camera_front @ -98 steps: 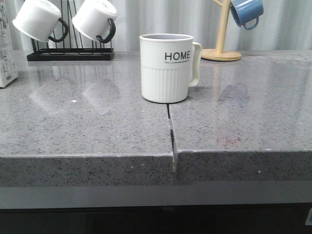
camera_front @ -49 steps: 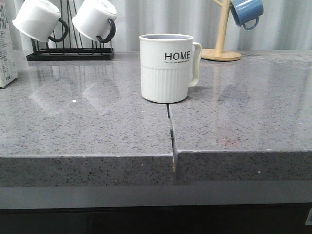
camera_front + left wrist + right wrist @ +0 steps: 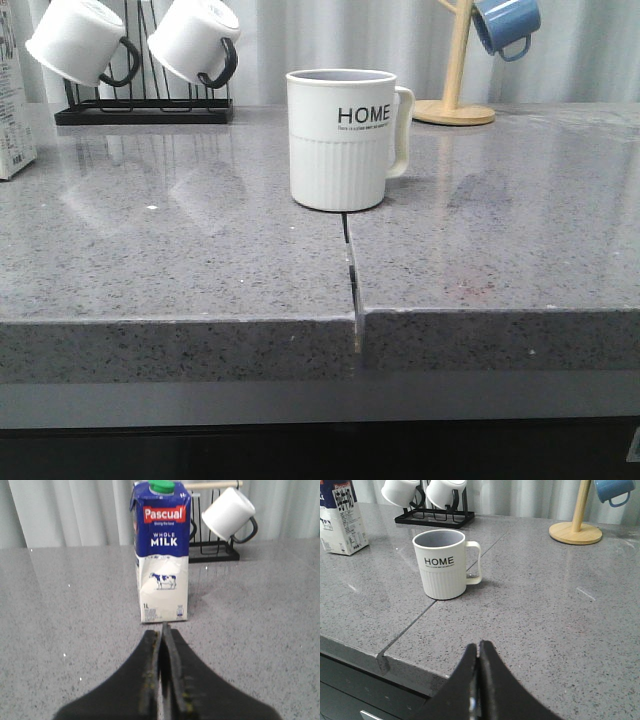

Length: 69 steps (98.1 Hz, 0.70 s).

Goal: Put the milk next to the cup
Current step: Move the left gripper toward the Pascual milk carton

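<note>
Colours on the grey speckled counter (image 3: 180, 260)

The carton (image 3: 161, 555) is white below and dark blue above, with a green cap, red label and small cow picture; the mug (image 3: 342, 140) is cream-white, ribbed, with black lettering.

The HOME mug (image 3: 343, 140) stands centre frame on the countertop (image 3: 200, 250); the milk carton (image 3: 14, 100) sits at the left edge, mug rack (image 3: 145, 105) upper left, wooden mug tree (image 3: 455, 100) upper right.
</note>
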### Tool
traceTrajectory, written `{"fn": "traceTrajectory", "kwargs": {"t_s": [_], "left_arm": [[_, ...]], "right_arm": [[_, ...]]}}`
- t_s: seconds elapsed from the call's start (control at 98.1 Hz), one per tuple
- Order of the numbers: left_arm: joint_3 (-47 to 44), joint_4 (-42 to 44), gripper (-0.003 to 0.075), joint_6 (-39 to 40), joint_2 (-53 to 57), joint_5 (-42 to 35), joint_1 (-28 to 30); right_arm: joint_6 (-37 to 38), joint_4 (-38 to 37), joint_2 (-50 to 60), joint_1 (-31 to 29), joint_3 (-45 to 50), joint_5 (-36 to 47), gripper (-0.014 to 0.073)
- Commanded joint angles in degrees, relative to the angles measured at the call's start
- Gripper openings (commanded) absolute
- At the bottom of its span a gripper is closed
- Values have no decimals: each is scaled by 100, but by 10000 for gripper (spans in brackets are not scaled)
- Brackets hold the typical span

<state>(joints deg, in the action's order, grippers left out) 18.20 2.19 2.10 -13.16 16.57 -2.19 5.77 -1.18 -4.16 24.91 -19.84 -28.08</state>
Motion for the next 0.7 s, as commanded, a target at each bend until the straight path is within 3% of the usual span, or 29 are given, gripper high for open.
{"fn": "traceTrajectory", "kwargs": {"t_s": [0.0,0.102,0.469,0.622,0.693], "left_arm": [[246,-13,3,58,-342,-377,9],[354,85,52,59,-745,-294,9],[695,8,64,59,-1983,-687,-4],[984,242,286,-147,-2432,-823,-18],[1113,242,342,-147,-2619,-980,-18]], "right_arm": [[-39,16,-69,6,-125,425,-18],[-39,16,-69,6,-125,425,-18],[-39,16,-69,6,-125,425,-18],[-39,16,-69,6,-125,425,-18],[-39,16,-69,6,-125,425,-18]]}}
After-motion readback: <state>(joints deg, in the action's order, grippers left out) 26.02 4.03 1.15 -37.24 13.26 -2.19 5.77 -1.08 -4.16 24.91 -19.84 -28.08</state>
